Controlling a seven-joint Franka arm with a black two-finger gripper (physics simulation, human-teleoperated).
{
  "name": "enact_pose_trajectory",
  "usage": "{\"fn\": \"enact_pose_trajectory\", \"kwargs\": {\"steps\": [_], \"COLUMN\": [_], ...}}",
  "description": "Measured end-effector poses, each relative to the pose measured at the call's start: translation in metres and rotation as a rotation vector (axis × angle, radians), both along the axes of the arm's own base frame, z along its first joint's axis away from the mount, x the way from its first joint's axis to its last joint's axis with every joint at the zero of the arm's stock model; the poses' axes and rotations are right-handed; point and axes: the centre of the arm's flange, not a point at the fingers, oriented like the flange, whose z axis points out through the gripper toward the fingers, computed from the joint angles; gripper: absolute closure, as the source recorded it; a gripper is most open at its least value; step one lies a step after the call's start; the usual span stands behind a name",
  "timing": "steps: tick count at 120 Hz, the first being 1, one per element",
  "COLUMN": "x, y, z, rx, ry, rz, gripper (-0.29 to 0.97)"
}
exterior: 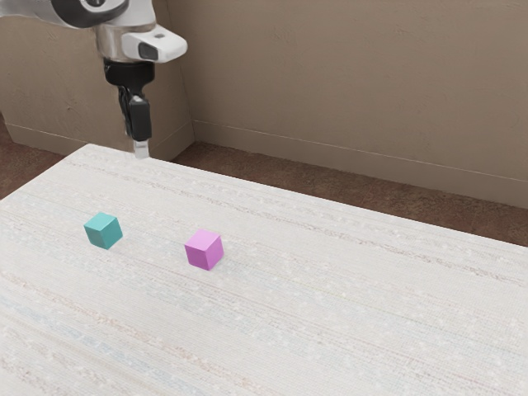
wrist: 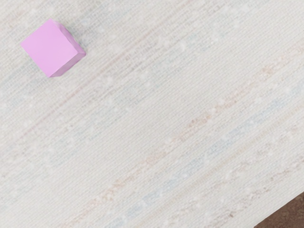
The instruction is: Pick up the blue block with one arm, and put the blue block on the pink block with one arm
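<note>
The blue block (exterior: 103, 230), a small teal-blue cube, rests on the pale table (exterior: 346, 313) toward the exterior view's left. The pink block (exterior: 204, 249) sits on the table a short way to its right, apart from it. My gripper (exterior: 141, 150) hangs high above the table's far left edge, well above and behind the blue block, with nothing in it. In the wrist view the pink block (wrist: 52, 47) lies on the tabletop, off to one side of the hand.
A beige wall (exterior: 355, 74) with a baseboard runs behind the table, with brown floor (exterior: 396, 194) between them. The wrist view catches a table edge with dark floor (wrist: 287, 216) past it.
</note>
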Motion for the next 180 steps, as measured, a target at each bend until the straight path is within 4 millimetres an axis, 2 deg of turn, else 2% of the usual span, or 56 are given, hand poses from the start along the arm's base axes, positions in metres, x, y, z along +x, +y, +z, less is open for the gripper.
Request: {"fn": "enact_pose_trajectory", "kwargs": {"steps": [17, 24, 29, 34, 40, 44, 50, 56, 60, 64, 71, 77, 84, 91, 108, 117, 133, 146, 169, 180], "x": [0.008, 0.010, 0.005, -0.011, -0.035, -0.045, -0.051, -0.054, -0.057, -0.062, -0.072, -0.075, -0.061, -0.037, -0.002, 0.017, 0.026, 0.048, 0.070, 0.082], "y": [-0.015, -0.014, -0.008, 0.013, 0.064, 0.086, 0.102, 0.106, 0.120, 0.136, 0.165, 0.187, 0.203, 0.215, 0.231, 0.249, 0.286, 0.301, 0.327, 0.333], "z": [0.003, 0.001, -0.009, -0.023, -0.044, -0.055, -0.067, -0.073, -0.084, -0.100, -0.139, -0.157, -0.179, -0.201, -0.238, -0.250, -0.275, -0.285, -0.311, -0.318], "rx": [-0.012, -0.015, -0.016, -0.018, -0.022, -0.027, -0.034, -0.039, -0.050, -0.065, -0.101, -0.113, -0.120, -0.121, -0.119, -0.106, -0.103, -0.093, -0.107, -0.102], "ry": [-0.058, -0.066, -0.049, -0.031, -0.018, -0.023, -0.030, -0.042, -0.036, -0.030, -0.027, -0.044, -0.047, -0.043, -0.058, -0.069, -0.068, -0.086, -0.110, -0.115], "rz": [-0.107, -0.137, -0.158, -0.162, -0.124, -0.133, -0.178, -0.248, -0.270, -0.288, -0.332, -0.374, -0.443, -0.519, -0.683, -0.742, -0.802, -0.862, -0.915, -0.951], "gripper": [0.00, 0.00, 0.00, 0.00, 0.00, 0.00, 0.00, 0.00, 0.00, 0.00, 0.00, 0.00, 0.00, 0.00, 0.00, 0.00, 0.00, 0.00, 0.00, 0.00]}}
